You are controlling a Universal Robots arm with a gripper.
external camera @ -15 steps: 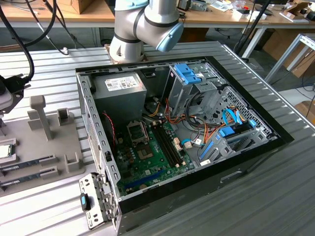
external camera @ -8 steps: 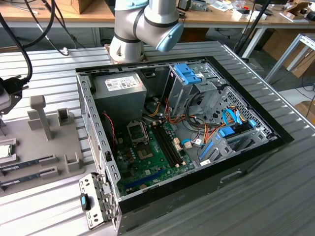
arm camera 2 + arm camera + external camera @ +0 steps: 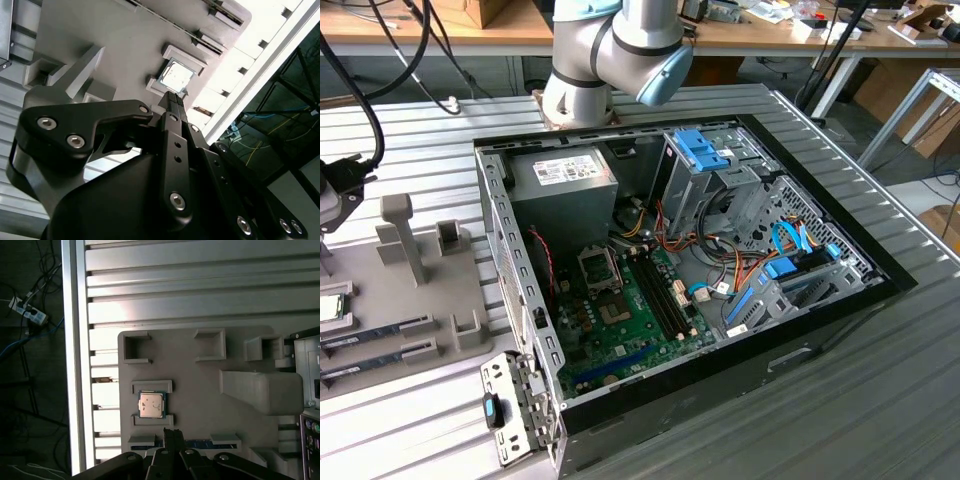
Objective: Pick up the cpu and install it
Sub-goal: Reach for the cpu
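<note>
Jaws of the black metal two-finger gripper (image 3: 172,431) are pressed together and hold nothing, poised above the pale grey moulded plastic fixture tray (image 3: 200,390) at the exterior view's left. Just ahead of the closed tips, and apart from them, lies the cpu (image 3: 151,404), a small flat square chip with a shiny silver-grey metal top. It sits flat in a shallow nest between two raised grey lips (image 3: 152,386). Long narrow memory sticks (image 3: 375,328) rest in slots of the same tray, close beneath the jaws.

Well apart from the jaws, toward the exterior view's right, stands the open black-and-steel desktop computer case (image 3: 740,395). Its green motherboard (image 3: 650,330) is exposed, with a square metal-framed socket (image 3: 599,266) on it.

The pick has not been made, by the look of it. To do it well, the jaws would need to part wider than the chip and centre over it. They should close on the two sides that the lips leave free, since the other two are blocked. A square approach and a light squeeze on the edges seem wise: a tilted lift could catch the chip on a lip. The nearby memory sticks leave the tips little room to stray.
</note>
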